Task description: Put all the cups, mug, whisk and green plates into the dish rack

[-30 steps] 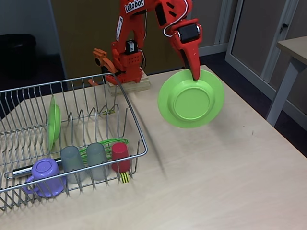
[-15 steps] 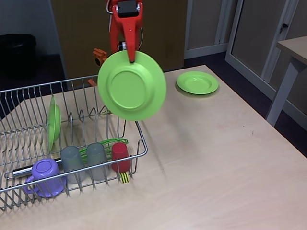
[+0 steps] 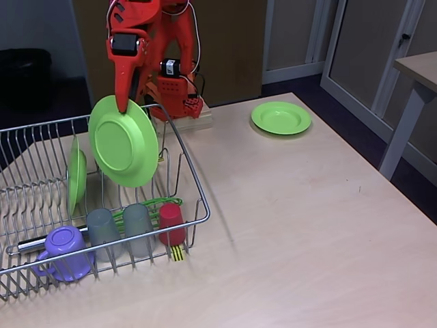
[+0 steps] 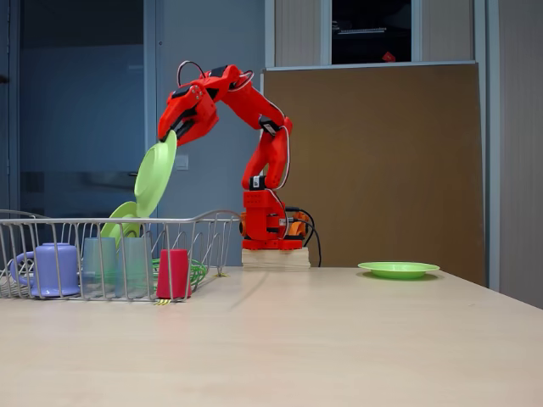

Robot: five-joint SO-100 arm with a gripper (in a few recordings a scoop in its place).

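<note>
My orange gripper (image 3: pixel 124 104) is shut on the top rim of a green plate (image 3: pixel 124 142), which hangs tilted over the dish rack (image 3: pixel 42 126). From the side, the gripper (image 4: pixel 173 132) and hanging plate (image 4: pixel 155 176) are above the rack (image 4: pixel 214 217). A second green plate (image 3: pixel 76 175) stands upright between the prongs. A third plate (image 3: pixel 280 117) lies flat on the table at the back right. Along the rack's front row are the purple mug (image 3: pixel 63 251), two grey cups (image 3: pixel 104 229) (image 3: pixel 138 225) and the red cup (image 3: pixel 171 222). The whisk (image 3: pixel 156 203) lies behind them.
The arm's base (image 3: pixel 179 102) stands on a wooden block behind the rack's far corner. Bare tabletop (image 3: pixel 307 225) stretches right of the rack. Another table's corner (image 3: pixel 418 68) is at the right edge.
The arm has swung left with the green plate in its gripper, from above the open table to over the rack, and the plate now hangs at about the same height, close to the prongs.
</note>
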